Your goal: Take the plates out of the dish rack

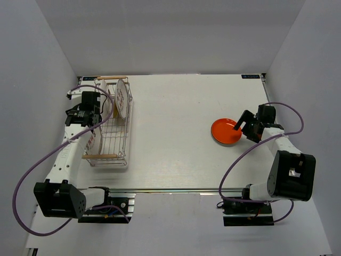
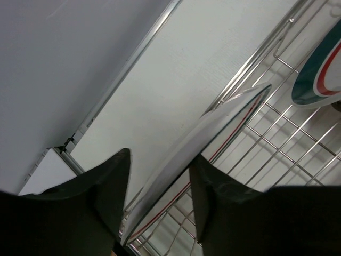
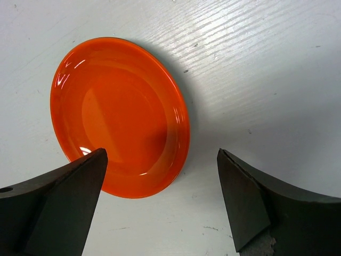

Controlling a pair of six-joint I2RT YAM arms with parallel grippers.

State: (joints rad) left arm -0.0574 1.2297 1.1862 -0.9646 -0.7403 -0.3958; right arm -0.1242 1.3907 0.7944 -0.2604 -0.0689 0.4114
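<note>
The silver wire dish rack (image 1: pixel 113 145) stands at the table's left with wooden handles at both ends. A white plate with red marks (image 1: pixel 122 99) stands upright at its far end. My left gripper (image 1: pixel 97 120) reaches into the rack from the left. In the left wrist view it (image 2: pixel 160 160) straddles the rim of a white plate (image 2: pixel 229 128) with a thin red ring; a gap remains on one side. A teal-and-red ringed plate (image 2: pixel 319 74) stands beyond. The orange-red plate (image 1: pixel 226 131) lies flat on the table, my right gripper (image 1: pixel 246 128) open just beside it, holding nothing (image 3: pixel 161 154).
The rack's wire grid (image 2: pixel 287 133) and top rail surround the held-between plate. The side wall (image 1: pixel 42 106) stands close to the left arm. Bare white table (image 1: pixel 170 128) stretches between the rack and the orange-red plate (image 3: pixel 120 114).
</note>
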